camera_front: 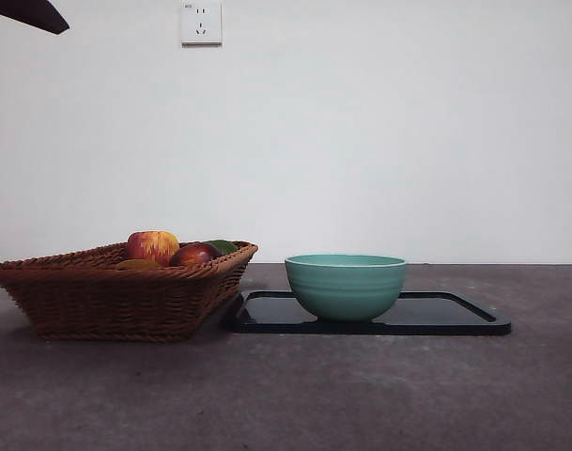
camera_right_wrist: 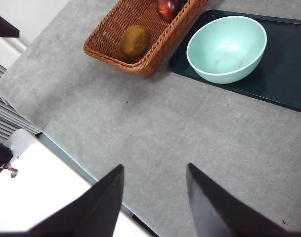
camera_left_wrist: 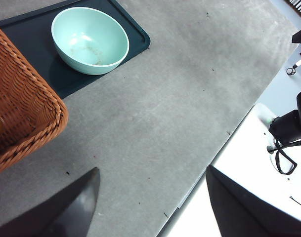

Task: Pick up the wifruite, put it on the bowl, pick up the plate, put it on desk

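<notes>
Two arms wait high over the tabletop (camera_front: 379, 395), neither near anything. The left gripper (camera_left_wrist: 152, 197) has its fingers (camera_left_wrist: 78, 202) spread wide with nothing between them, and the right gripper (camera_right_wrist: 155, 197) is the same — fingers apart over bare grey surface. In the front view only a dark tip (camera_front: 30, 13) of one arm shows at the upper left corner; which arm it is cannot be told from there.

At the left of the front view sits a brown wicker basket (camera_front: 107, 296). The wifruite (camera_right_wrist: 134, 42) lies inside it, brownish-orange and dull, resting against the basket's woven wall in the right wrist view; from the front only a sliver of it peeks over the rim. Beside it in the basket are a red-and-yellow streaked apple (camera_front: 153, 246), a dark red fruit (camera_front: 193, 255) and something green (camera_front: 223, 246) behind them.

Just to the right of the basket, a flat black tray (camera_front: 455, 315) lies on the tabletop, its near corner close to the basket's side. The bowl (camera_front: 346, 286) — mint-green, ribbed, upright — stands on the tray's left half, with faint marks on its inside. A white wall socket (camera_front: 201, 23) sits high on the wall.
</notes>
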`<state>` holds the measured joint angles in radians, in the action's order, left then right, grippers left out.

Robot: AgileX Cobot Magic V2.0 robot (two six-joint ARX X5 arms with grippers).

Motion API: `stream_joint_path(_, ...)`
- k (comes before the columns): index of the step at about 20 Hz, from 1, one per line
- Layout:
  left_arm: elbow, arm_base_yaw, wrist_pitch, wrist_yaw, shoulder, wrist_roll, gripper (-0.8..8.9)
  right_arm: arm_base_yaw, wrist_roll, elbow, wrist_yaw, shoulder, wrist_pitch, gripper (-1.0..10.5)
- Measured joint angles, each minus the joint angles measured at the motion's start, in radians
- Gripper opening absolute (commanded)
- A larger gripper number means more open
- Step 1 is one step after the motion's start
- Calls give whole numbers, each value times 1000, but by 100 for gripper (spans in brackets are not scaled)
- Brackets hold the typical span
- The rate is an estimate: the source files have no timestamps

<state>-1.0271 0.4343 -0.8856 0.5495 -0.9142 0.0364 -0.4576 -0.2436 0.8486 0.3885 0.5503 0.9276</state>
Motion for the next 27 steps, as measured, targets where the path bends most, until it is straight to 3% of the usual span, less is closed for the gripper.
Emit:
stream_joint_path(3,0,0,0,0,0,0,343,0,-1,0,-11,0,0,203)
stream_joint_path(7,0,0,0,0,0,0,343,0,-50,0,-129,7,-14,264)
stream_joint_path(10,0,0,0,0,0,0,343,0,-79,7,-132,70,-82,275)
stream_joint_path(17,0,0,0,0,0,0,343,17,-65,155,-180,429,-192,275)
stream_joint_path(27,0,0,0,0,0,0,343,79,45,421,-205,944,-213,275)
